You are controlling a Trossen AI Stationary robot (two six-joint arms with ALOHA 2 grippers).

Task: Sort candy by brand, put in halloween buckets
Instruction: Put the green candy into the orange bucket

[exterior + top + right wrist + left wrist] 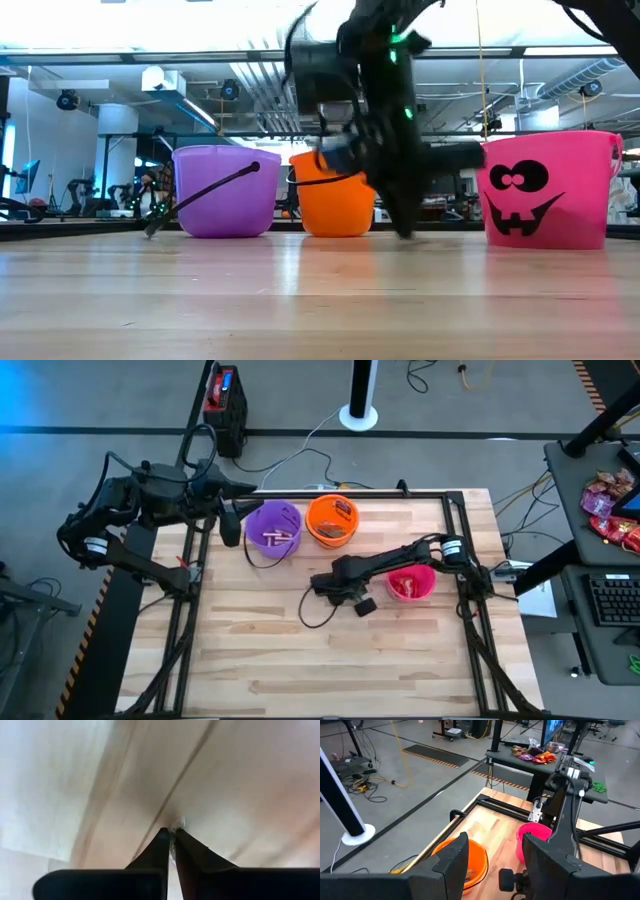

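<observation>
Three halloween buckets stand on the wooden table (300, 670): purple (272, 528) with pinkish sticks, orange (332, 520) with brown bars, pink (410, 582) with red packets. They rest upright on their bases, as the low view shows for the purple (225, 190), orange (335, 205) and pink bucket (548, 190). My right gripper (325, 586) points down at the bare boards left of the pink bucket, its fingers shut (171, 837). A tiny pale bit (180, 823) sits at its tips. My left gripper (495, 865) waits open, raised over the far left corner. My right gripper comes from above, pointing down, its two fingertips (162, 836) closed together just over the boards. The pale bit (180, 823) lies right at the tips; I cannot tell what it is or whether it is pinched.
A black cable (308, 612) loops over the boards beside my right gripper. The purple bucket's handle (200, 195) hangs down at its front. Black frame rails (460, 560) border the table. A desk with red and pink bags (610, 510) stands to the right.
</observation>
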